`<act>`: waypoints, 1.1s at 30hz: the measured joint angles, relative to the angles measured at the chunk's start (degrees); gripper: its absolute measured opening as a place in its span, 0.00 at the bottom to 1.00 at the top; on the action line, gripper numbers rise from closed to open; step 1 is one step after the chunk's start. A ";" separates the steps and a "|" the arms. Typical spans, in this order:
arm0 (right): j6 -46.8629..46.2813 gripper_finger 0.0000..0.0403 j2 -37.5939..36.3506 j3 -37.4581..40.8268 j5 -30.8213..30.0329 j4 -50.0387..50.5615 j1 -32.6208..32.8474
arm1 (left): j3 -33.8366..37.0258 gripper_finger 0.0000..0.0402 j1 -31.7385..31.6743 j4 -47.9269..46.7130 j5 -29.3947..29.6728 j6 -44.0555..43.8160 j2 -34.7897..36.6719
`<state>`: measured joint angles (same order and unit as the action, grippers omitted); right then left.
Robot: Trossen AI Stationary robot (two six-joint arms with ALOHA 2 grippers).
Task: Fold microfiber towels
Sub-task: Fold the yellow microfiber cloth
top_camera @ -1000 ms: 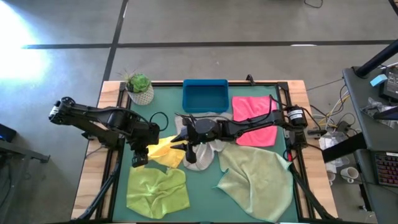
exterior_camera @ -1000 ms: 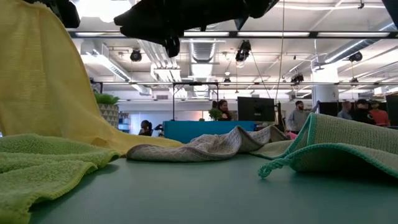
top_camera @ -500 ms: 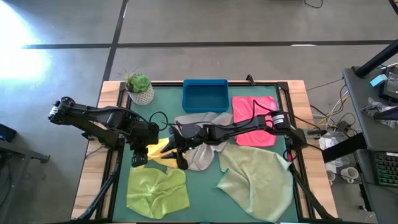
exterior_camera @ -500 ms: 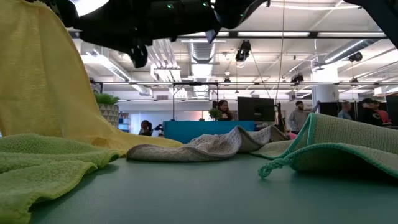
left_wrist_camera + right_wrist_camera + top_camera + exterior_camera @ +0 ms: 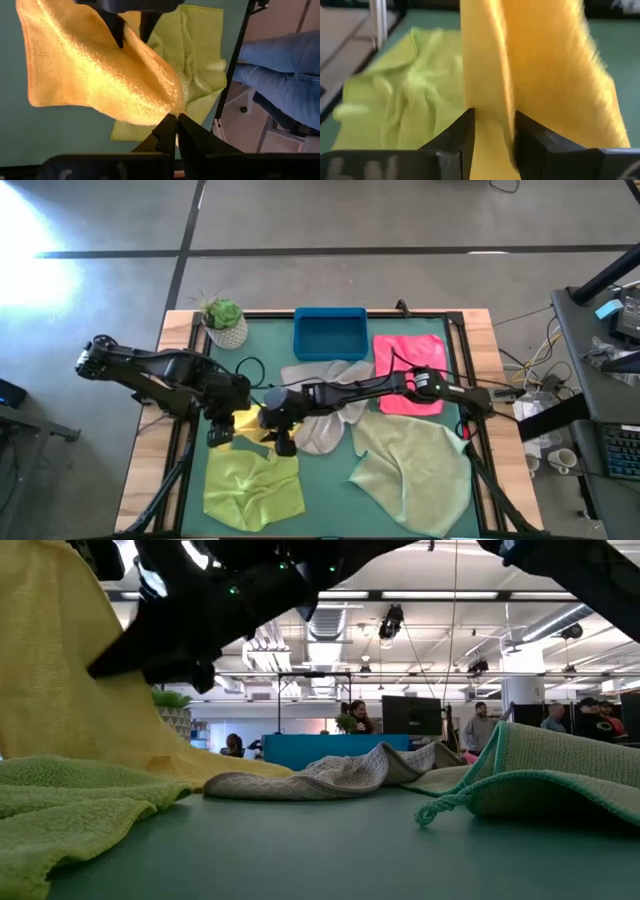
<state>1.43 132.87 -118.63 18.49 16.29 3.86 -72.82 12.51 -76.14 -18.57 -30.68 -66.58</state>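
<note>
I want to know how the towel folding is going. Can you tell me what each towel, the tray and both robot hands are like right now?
yellow towel: lifted, hanging, unfolded.
lime green towel: crumpled on table.
grey towel: rumpled on table.
pink towel: flat, under the right arm.
sage green towel: spread, edge lifted.
blue tray: holds nothing visible.
left gripper: shut on yellow towel's corner.
right gripper: jaws around yellow towel's edge.

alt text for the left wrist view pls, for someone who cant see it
The left hand is shut on a corner of the yellow towel, which hangs spread above the green table. The right hand reaches in from the far side with its fingers astride a raised fold of the same towel. The lime green towel lies crumpled behind, and a person's jeans-clad legs show beyond the table edge.
</note>
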 joint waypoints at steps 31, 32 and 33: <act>-3.49 0.08 0.38 -8.18 -0.28 25.40 -0.26 | 0.00 0.00 0.00 -4.37 2.80 -0.46 3.89; -3.84 0.05 0.38 -8.18 -0.36 25.43 -0.26 | 0.00 0.00 0.00 -4.37 2.80 -0.46 3.89; -4.08 0.04 0.38 -8.18 -0.43 25.43 -0.26 | 0.02 0.00 0.00 -4.36 2.80 -0.46 3.89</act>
<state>-2.64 133.25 -126.81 18.07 41.71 3.60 -72.79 12.51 -80.50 -15.77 -31.14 -62.70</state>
